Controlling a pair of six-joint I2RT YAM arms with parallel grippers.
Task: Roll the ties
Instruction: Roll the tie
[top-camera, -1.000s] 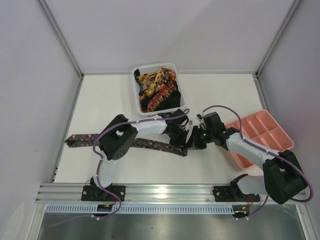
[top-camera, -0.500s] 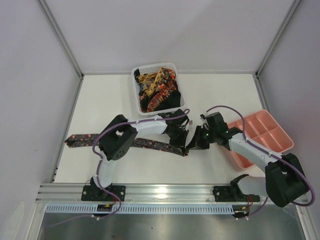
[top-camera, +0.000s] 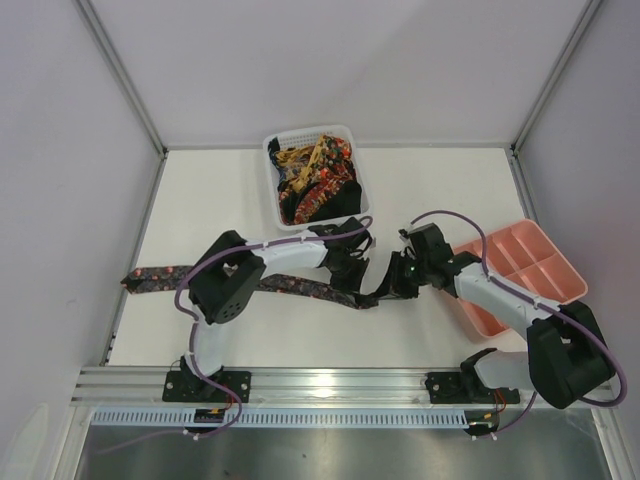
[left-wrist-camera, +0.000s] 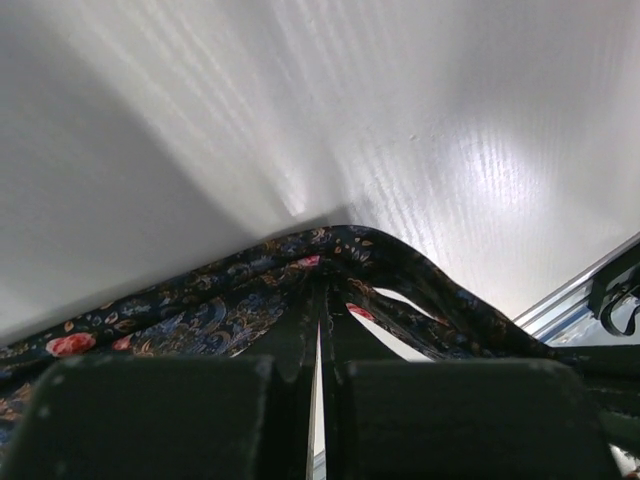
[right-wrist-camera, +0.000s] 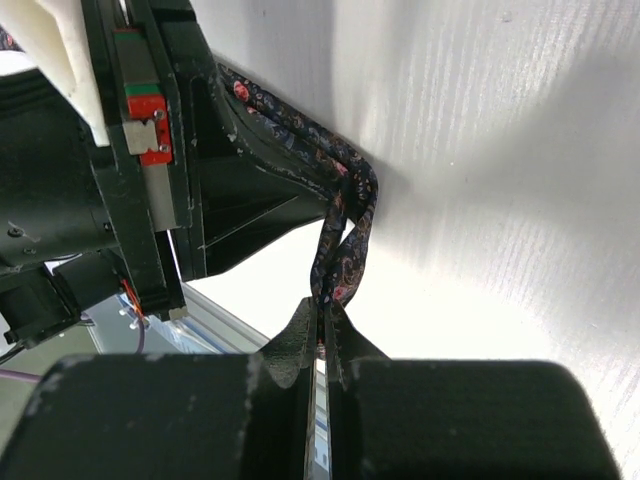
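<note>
One white table (top-camera: 430, 190) carried everything: a white mesh basket (top-camera: 310, 131) at its far side heaped with patterned ties (top-camera: 315, 175), a pink tray (top-camera: 545, 262) at the right, and a single tie (top-camera: 290, 287) laid out from the left edge toward the middle. Its right end rose in a small hump and doubled over between the two arms. The left fingers (left-wrist-camera: 300, 340) were shut tight on the dark floral cloth just behind that bend. The right fingers (right-wrist-camera: 310, 340) were pinched together on the folded tip itself. To roll it well, I judged, the right fingers should turn the tip over on itself in small, tight wraps while the left ones held the band taut and square, so the coil would neither skew nor slacken.
</note>
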